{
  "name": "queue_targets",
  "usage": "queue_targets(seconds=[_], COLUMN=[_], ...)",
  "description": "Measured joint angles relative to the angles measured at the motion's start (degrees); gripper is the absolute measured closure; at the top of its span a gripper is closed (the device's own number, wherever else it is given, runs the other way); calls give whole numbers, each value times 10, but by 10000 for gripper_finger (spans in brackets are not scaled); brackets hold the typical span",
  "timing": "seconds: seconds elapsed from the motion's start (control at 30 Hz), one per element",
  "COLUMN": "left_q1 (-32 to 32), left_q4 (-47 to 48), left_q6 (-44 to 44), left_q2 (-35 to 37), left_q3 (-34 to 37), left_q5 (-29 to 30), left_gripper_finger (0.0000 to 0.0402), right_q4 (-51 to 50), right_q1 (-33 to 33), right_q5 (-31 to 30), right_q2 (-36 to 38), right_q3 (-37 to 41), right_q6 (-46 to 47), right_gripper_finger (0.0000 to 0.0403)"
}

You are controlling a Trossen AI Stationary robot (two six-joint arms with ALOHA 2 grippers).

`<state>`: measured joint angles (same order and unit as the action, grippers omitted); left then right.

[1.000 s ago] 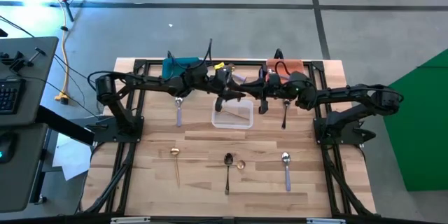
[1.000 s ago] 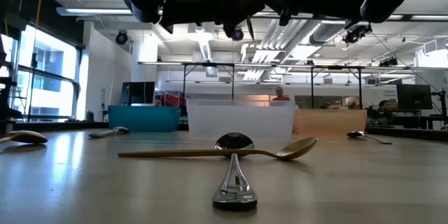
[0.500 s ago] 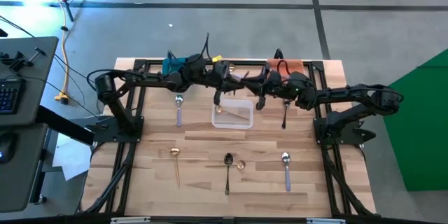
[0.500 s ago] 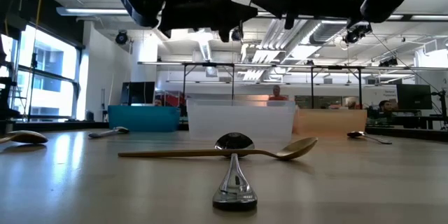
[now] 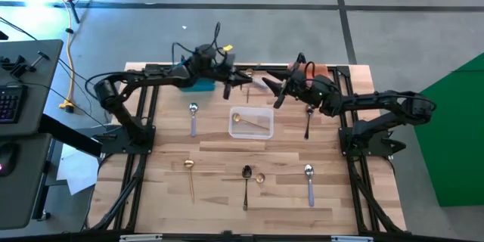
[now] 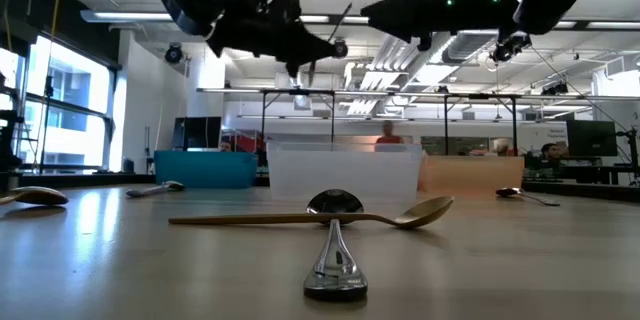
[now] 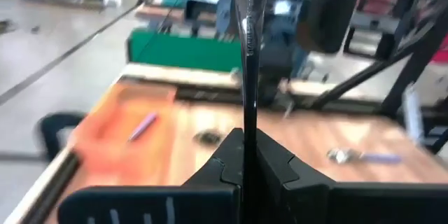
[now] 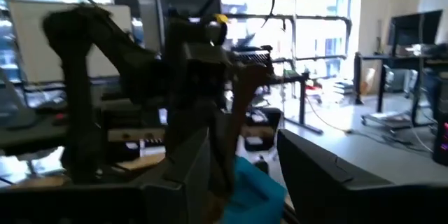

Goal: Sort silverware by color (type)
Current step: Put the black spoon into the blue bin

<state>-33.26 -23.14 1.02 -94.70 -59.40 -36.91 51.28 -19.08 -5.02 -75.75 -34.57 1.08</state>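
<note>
My left gripper (image 5: pixel 236 78) hangs above the table's far edge, beside the blue bin (image 5: pixel 195 76). It is shut on a slim dark spoon (image 7: pixel 246 77). My right gripper (image 5: pixel 277 93) is open and empty in the air, left of the orange bin (image 5: pixel 316 69). A gold spoon (image 5: pixel 242 119) lies in the clear bin (image 5: pixel 265 130). Loose on the table lie two lilac-handled spoons (image 5: pixel 193 118) (image 5: pixel 309 181), a black spoon (image 5: pixel 308 122), a gold spoon (image 5: pixel 190 175), and a black spoon (image 5: pixel 246 183) crossing a gold one (image 5: pixel 259 177). My left gripper pinches the dark spoon's slim shaft (image 7: pixel 245 122) between its two shut fingers. The shaft lies along the fingers and sticks out past their tips. The spoon is lifted clear of the table; which end of it is held is hidden in the fingers.
The blue, clear and orange bins stand in a row along the far side. A lilac-handled spoon (image 7: pixel 143 124) lies by the blue bin. The black frame rails (image 5: pixel 140 159) run along the table's left and right sides. Bare wood (image 5: pixel 249 151) lies between the bins and the near spoons.
Both grippers have drawn from over the clear bin toward the far edge, the left one also leftward toward the blue bin. The gold spoon in the clear bin, partly hidden a second ago, now shows in full.
</note>
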Motion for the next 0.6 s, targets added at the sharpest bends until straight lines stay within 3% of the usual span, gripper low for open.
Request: queue_targets(seconds=[0.17,0.4,0.6], left_q1=[-66,-156,-212], left_q4=[177,363,475], left_q6=[92,215,270], left_q2=[48,93,73], left_q3=[0,0,-44], left_q5=[41,153,218], left_gripper_finger=[401,401,401], right_q4=[-48,-86,-91], right_q1=[-21,-34,-34], right_q5=[1,1,3], right_q2=[0,0,0], right_q3=[0,0,0], right_q6=[-1,-25,-33], right_gripper_finger=[292,387,390])
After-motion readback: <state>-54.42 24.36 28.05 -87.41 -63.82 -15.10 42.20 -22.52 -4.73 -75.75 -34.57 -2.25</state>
